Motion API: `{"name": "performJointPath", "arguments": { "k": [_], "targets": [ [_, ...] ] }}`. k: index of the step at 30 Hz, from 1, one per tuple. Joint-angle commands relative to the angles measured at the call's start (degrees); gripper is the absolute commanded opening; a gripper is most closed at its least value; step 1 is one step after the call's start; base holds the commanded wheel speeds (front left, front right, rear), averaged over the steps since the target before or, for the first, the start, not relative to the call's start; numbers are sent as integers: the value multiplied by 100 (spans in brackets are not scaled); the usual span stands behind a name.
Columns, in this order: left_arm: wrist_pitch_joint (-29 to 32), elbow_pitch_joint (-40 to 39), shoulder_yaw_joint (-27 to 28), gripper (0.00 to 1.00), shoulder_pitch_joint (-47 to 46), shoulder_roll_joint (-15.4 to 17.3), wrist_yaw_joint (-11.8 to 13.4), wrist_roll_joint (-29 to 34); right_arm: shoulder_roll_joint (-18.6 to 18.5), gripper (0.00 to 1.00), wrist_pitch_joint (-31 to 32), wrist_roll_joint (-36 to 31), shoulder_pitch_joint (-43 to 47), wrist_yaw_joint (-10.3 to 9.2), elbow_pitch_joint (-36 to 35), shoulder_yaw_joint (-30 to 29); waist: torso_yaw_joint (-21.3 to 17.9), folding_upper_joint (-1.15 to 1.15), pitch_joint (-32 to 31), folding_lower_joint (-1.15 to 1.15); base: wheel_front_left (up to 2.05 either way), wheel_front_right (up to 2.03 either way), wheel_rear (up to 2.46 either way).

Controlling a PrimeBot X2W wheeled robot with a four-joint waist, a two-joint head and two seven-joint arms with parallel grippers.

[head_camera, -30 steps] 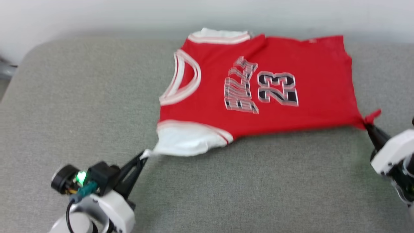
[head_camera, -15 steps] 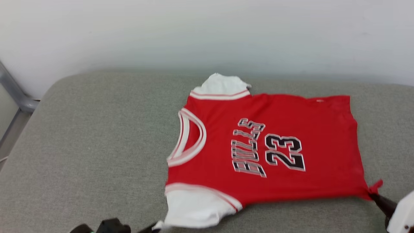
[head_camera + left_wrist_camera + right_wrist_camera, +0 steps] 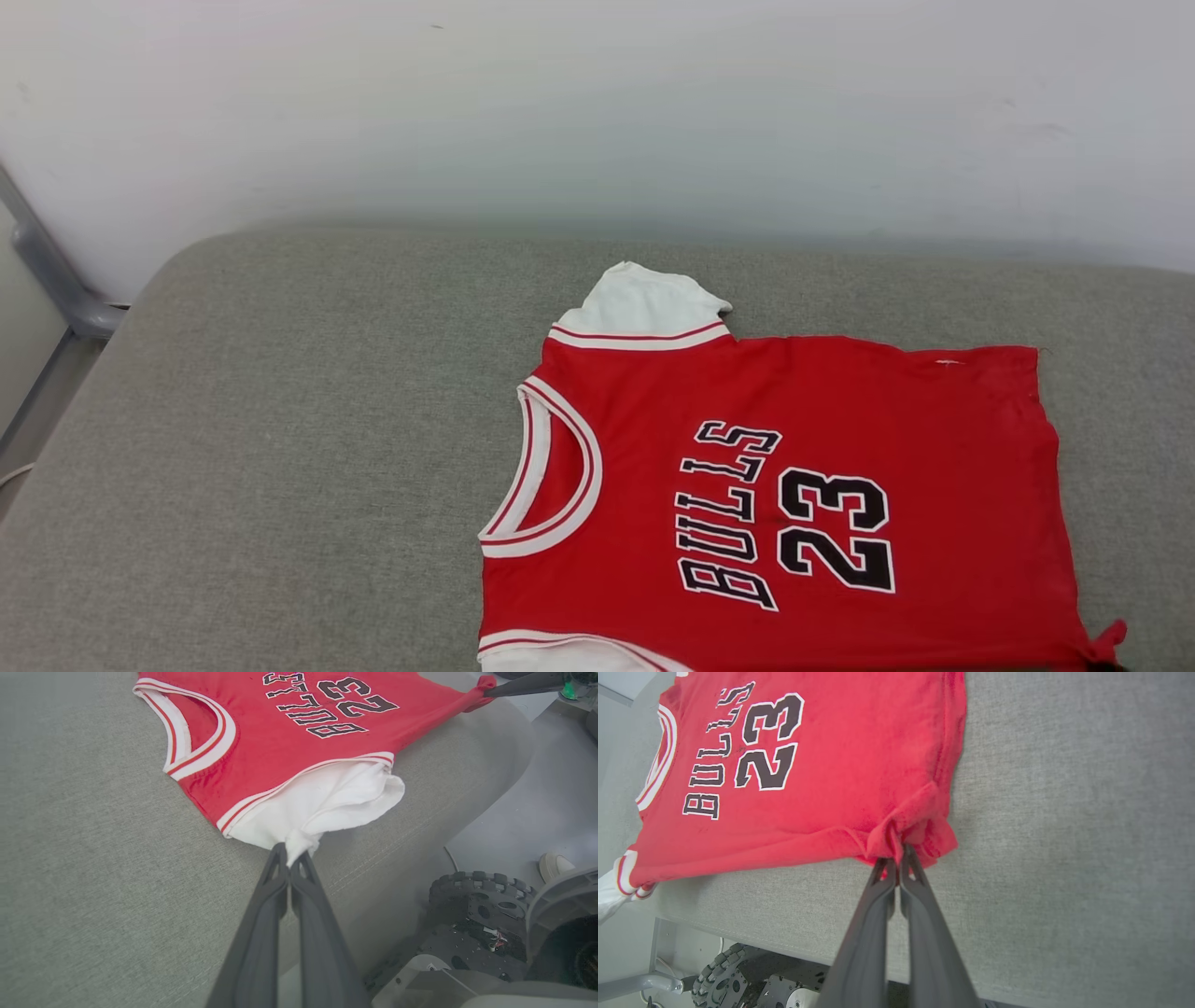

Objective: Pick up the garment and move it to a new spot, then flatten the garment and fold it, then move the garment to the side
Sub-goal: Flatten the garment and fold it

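Garment (image 3: 803,401): red jersey, front up, spread on grey cushioned surface (image 3: 280,420), collar toward the robot's left, hem toward its right, lying close to the surface's near edge. Left gripper (image 3: 289,851): fingers pressed together on a small tuft at the tip of the near white sleeve (image 3: 327,802), which is drawn out into a cone. Right gripper (image 3: 896,854): fingers closed on the near hem corner (image 3: 920,826), cloth bunched and puckered around the tips. Condition: body fairly flat, near side taut between the two holds; far sleeve (image 3: 649,299) small and partly tucked. Hazards, as judged: (1) both holds take very little cloth, so a sharp tug could let the sleeve tip or the hem corner slide out, leaving one side slack and the shirt skewed; (2) a pull toward the robot could drag the near side over the surface's edge, above the wheeled base (image 3: 472,896); (3) uneven tension between the arms would rotate the shirt and set diagonal creases across the lettering; (4) the pinched corner and coned sleeve are likely to hold their puckers once let go, needing smoothing ahead of any fold.
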Motion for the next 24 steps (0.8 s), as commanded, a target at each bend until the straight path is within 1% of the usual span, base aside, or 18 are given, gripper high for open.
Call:
{"name": "performJointPath", "arguments": {
  "k": [1, 6, 8, 15, 24],
  "targets": [
    [-46, -20, 54, 0, -73, -24, 21, 25, 26, 0, 18, -38, 47, -7, -66, -41, -16, 0, 21, 1, 0, 0, 0],
    [-152, -14, 263, 0, -417, -87, 120, 111, 211, 0, 198, -175, -128, -7, -476, -343, -80, 0, 203, 1, 0, 0, 0],
    [-154, 0, 337, 0, -621, -136, 120, 156, 300, 0, 288, -198, -232, -7, -602, -449, -101, 0, 309, 1, 0, 0, 0],
    [47, 252, 462, 0, -1470, -249, -115, 284, 566, 0, 607, -329, -702, -6, -854, -703, -213, 0, 714, 1, 0, 0, 0],
    [357, 898, 402, 0, -2411, -511, -394, 372, 721, 0, 734, -771, -1404, -6, -569, -575, -354, 0, 1164, 1, 0, 0, 0]
  ]
}}
